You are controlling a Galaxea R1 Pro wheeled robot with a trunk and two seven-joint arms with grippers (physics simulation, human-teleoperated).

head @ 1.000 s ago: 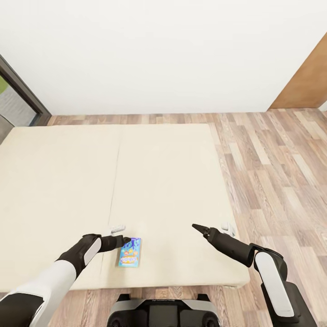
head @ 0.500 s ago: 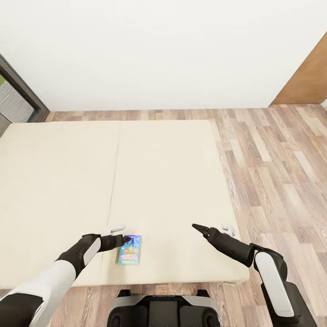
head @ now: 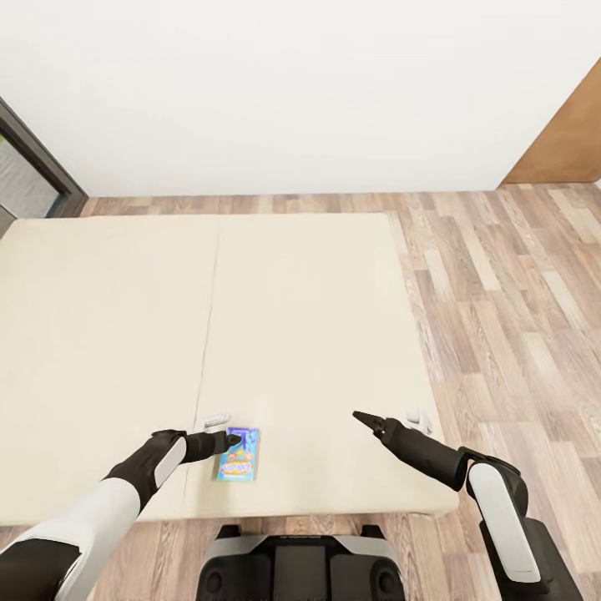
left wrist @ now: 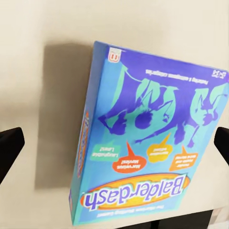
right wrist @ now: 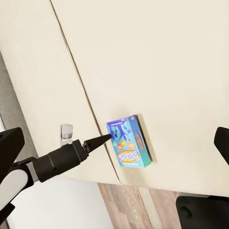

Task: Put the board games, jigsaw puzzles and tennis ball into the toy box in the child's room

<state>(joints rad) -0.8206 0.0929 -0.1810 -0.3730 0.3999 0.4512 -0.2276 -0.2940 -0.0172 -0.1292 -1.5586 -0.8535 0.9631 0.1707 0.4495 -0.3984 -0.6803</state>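
A blue Balderdash board game box lies flat on the cream bed, close to the bed's near edge. My left gripper hovers at the box's far end, open. In the left wrist view the box lies between and beyond the two dark fingers, which are spread wide and apart from it. My right gripper is open over bare mattress to the right of the box. The right wrist view takes in the box and a left finger.
Wood floor runs along the bed's right side and behind it to a white wall. A dark window frame stands at the far left and a brown panel at the far right. My base is at the bed's near edge.
The whole picture has shifted upward, so the camera moved. The box now lies slightly further under the left gripper. Both grippers stay open.
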